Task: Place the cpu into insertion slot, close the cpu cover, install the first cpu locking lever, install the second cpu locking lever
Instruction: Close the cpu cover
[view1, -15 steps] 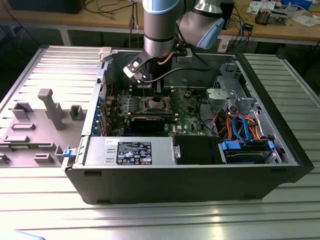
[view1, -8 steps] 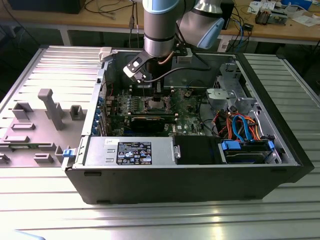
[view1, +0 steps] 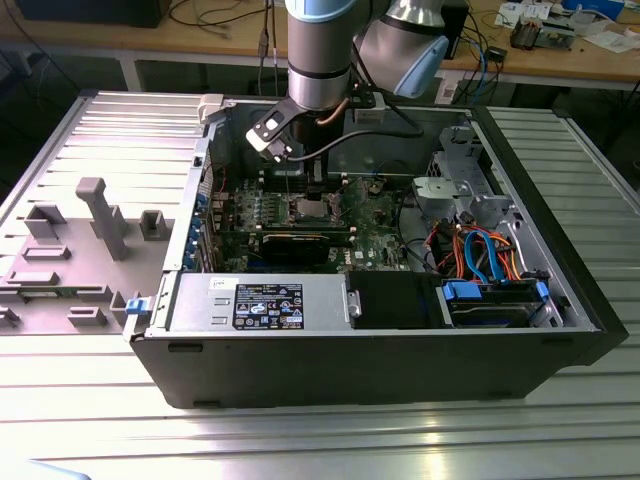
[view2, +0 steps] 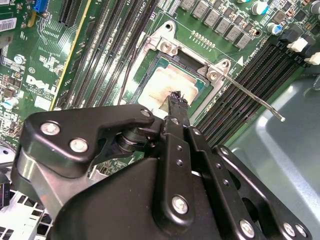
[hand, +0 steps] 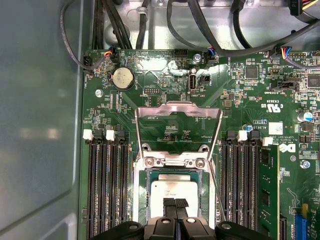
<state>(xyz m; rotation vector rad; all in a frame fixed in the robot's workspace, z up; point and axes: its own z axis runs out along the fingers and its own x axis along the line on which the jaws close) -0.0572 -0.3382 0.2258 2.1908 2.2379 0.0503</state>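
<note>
Metal table (view1: 300, 445) holds open computer case (view1: 350, 375) | chip (hand: 172, 191) lies flat in socket (hand: 138, 195), middle of green board (hand: 240, 102) | cover (hand: 177, 107) stands raised off socket | gripper (hand: 175, 203) clenched, nothing grasped, tips over chip's edge.

Arm (view1: 318, 50) reaches straight down; claw (hand: 175, 204) fingers seemingly pressed together.

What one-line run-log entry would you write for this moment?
cpu: lying in insertion slot | cpu cover: open, swung up | gripper: shut, tips over cpu | locking lever: unlatched, sticking out
</note>
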